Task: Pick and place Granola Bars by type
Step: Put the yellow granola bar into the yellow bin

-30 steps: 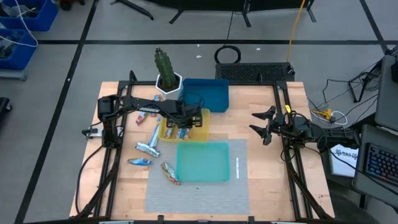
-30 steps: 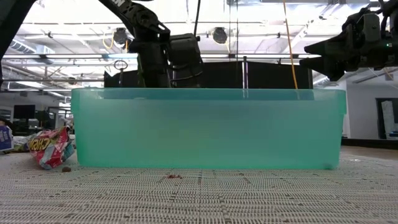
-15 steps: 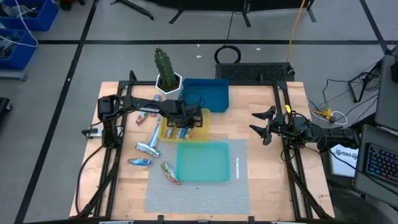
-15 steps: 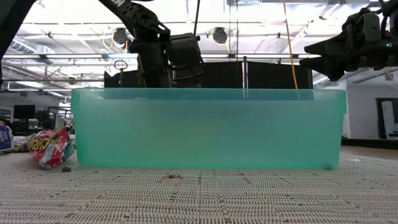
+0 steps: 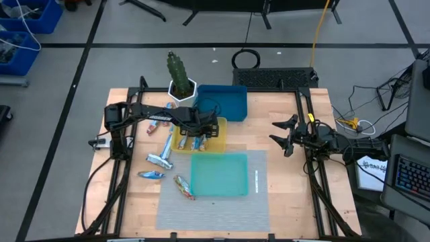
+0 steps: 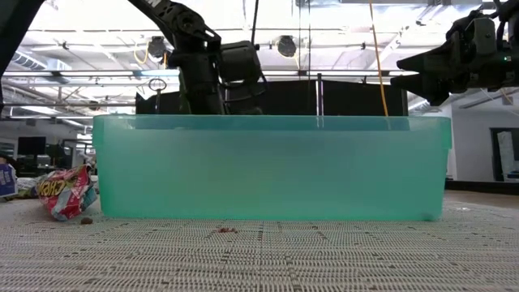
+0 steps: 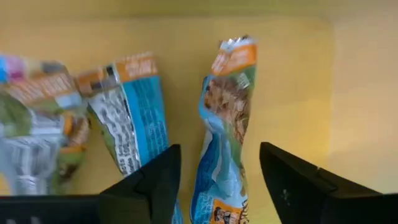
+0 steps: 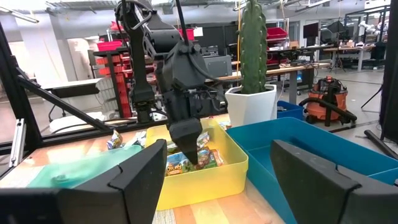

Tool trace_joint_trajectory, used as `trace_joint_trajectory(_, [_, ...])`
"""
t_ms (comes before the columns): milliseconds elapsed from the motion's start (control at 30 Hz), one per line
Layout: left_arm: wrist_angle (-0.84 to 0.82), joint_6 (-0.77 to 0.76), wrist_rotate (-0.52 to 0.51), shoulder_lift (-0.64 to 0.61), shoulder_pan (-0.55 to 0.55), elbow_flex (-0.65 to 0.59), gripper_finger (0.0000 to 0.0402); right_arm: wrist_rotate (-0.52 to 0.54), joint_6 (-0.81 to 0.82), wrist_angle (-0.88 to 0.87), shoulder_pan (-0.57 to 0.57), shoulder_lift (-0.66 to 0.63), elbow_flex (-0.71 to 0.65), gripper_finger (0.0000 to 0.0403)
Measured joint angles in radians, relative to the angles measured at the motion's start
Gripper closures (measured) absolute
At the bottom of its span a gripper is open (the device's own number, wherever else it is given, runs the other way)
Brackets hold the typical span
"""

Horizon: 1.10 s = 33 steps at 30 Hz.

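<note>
My left gripper point(image 7: 219, 155) points down into the yellow tray point(image 5: 218, 139), open. One finger stands on each side of a blue-and-orange granola bar point(image 7: 227, 124) lying flat on the tray floor, with a gap to it on both sides. Two more bars point(image 7: 127, 118) point(image 7: 37, 118) lie beside it in the tray. Several other granola bars point(image 5: 161, 159) point(image 5: 151, 175) point(image 5: 183, 186) lie on the table left of the teal tray point(image 5: 218, 173). My right gripper point(image 5: 285, 134) waits at the table's right side, open and holding nothing.
A blue tray point(image 5: 225, 101) stands behind the yellow one, with a potted cactus point(image 5: 180, 77) at its left. The teal tray sits on a grey mat point(image 5: 215, 208) near the front edge. In the low view a red-and-white bar point(image 6: 65, 195) lies left of the teal tray point(image 6: 272, 166).
</note>
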Motion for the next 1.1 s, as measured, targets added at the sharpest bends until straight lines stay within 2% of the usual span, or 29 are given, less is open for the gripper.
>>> trace_joint_trajectory(100, [0.007, 0.037, -0.018, -0.028, 0.005, 0.001, 0.0154, 0.000, 0.000, 0.000, 0.000, 0.000, 0.000, 0.0124])
trace_joint_trajectory(267, [0.007, 0.052, -0.109, -0.095, 0.006, 0.001, 0.0133, 0.000, 0.000, 0.000, 0.000, 0.000, 0.000, 0.0124])
trace_joint_trajectory(800, [-0.027, 0.256, -0.478, -0.421, -0.098, 0.002, 0.0130, 0.000, 0.000, 0.000, 0.000, 0.000, 0.000, 0.0124])
trace_joint_trajectory(1100, [-0.167, 0.313, -0.536, -0.595, -0.159, 0.003, 0.0130, 0.000, 0.000, 0.000, 0.000, 0.000, 0.000, 0.0124])
